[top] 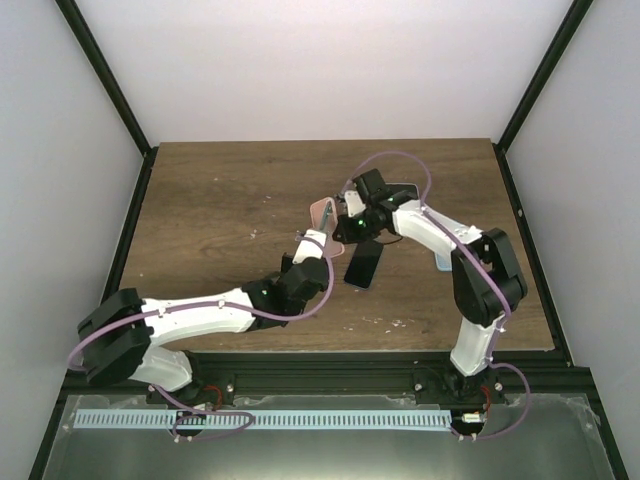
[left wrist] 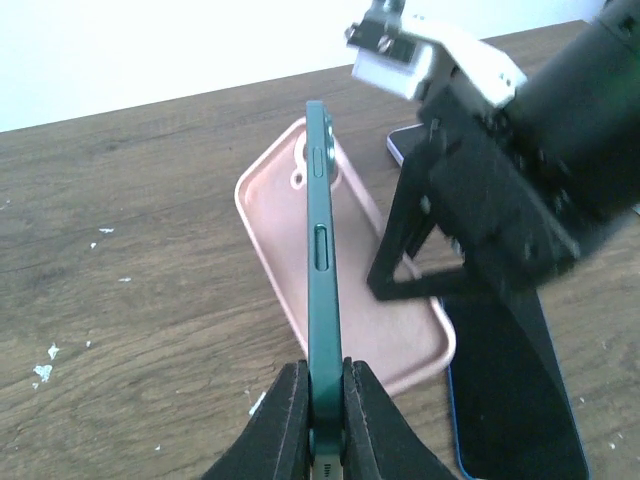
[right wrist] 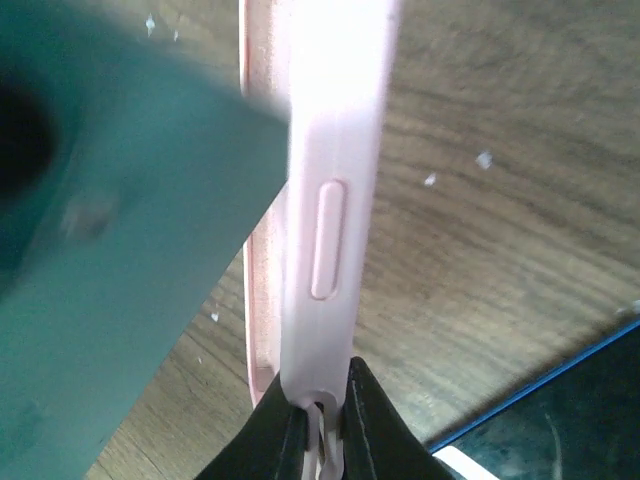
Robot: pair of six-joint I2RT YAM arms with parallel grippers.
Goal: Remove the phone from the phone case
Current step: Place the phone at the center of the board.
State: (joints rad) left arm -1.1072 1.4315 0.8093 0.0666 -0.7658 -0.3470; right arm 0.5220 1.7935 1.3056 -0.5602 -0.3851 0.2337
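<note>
Clearly free, the green phone (left wrist: 320, 250) stands edge-up above the worktop (left wrist: 150, 290), pinched between the left fingers (left wrist: 283, 425). Just beside it, the right fingers (right wrist: 275, 435) grip one edge of the empty pink case (right wrist: 335, 150).

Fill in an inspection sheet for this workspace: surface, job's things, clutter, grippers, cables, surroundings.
Surface: wooden table, scuffed, with pale flecks.
Job's things: green phone held on edge, out of its case; pink case empty, its hollow side showing.
Clutter: dark phone with a blue rim, lying flat; second phone with a lilac rim, mostly hidden.
Grippers: left gripper shut on the green phone; right gripper shut on the pink case.
Cables: purple cables looped along both arms.
Surroundings: white walls, black frame posts.
</note>
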